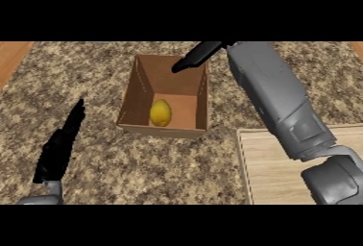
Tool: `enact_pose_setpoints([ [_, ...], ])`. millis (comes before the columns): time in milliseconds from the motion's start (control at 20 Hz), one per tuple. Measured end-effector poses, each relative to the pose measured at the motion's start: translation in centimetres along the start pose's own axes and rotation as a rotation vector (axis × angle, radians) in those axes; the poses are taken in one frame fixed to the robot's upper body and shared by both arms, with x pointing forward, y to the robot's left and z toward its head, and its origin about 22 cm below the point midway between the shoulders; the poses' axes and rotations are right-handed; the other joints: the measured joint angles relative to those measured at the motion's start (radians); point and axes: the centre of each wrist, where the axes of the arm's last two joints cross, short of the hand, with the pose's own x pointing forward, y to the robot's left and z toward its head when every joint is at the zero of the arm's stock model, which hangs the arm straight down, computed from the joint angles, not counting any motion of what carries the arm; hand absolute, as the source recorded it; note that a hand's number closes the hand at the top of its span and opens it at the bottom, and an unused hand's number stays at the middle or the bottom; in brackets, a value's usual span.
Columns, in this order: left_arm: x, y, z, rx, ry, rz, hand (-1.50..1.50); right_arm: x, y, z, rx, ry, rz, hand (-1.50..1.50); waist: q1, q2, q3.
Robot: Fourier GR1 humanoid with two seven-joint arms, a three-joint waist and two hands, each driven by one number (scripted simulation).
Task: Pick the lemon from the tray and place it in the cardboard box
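Observation:
A yellow lemon [161, 113] lies on the floor of the open cardboard box [132, 98], near its left front part. My right hand [196, 56] hovers over the box's far right corner, fingers straight and holding nothing. The right forearm runs down across the tray's upper left corner. My left hand [62, 141] rests open at the lower left, fingers pointing up, apart from the box. The light wooden tray [273, 168] sits at the lower right with nothing visible on it.
The speckled stone counter [142, 163] surrounds the box and tray. A strip of wooden surface [13, 55] shows at the far left edge.

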Motion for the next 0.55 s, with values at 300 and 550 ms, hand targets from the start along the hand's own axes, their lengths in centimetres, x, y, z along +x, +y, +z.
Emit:
enact_pose_setpoints([
  [300, 0.8, -0.3, -0.6, -0.008, -0.026, -0.003, 0.0, 0.5, -7.4, 3.3, -0.134, 0.013, -0.035, -1.5, 0.017, 0.014, 0.001],
  [550, 1.3, -0.9, -0.7, -0.019, -0.046, -0.005, 0.0, 1.2, -12.5, 6.8, -0.168, 0.006, -0.029, -1.5, 0.038, 0.026, 0.002],
])
